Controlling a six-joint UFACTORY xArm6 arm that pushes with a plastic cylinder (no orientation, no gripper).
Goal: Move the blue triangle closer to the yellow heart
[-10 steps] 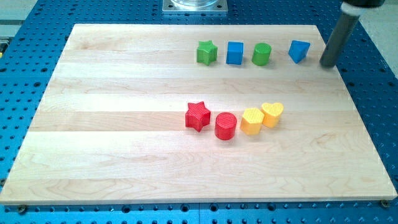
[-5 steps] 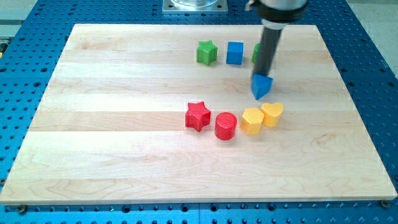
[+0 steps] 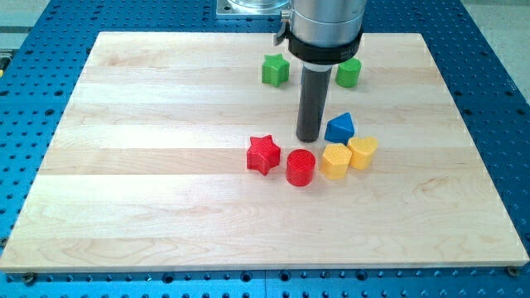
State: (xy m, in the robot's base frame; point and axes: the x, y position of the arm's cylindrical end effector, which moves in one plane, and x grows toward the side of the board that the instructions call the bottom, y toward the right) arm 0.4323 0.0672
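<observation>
Blue triangle point(image 3: 339, 128): solid blue wedge, apex toward the view's top, base lying left-right, touching the yellow heart point(image 3: 363, 152) just below it. My tip point(image 3: 308, 137) stands just left of triangle; no gripper fitted.

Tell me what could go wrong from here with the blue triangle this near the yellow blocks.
My tip sits just left of the blue triangle, which lies right above the yellow heart and the other yellow block. Another push could knock either yellow block away. Moving down, my tip could strike the red cylinder.
</observation>
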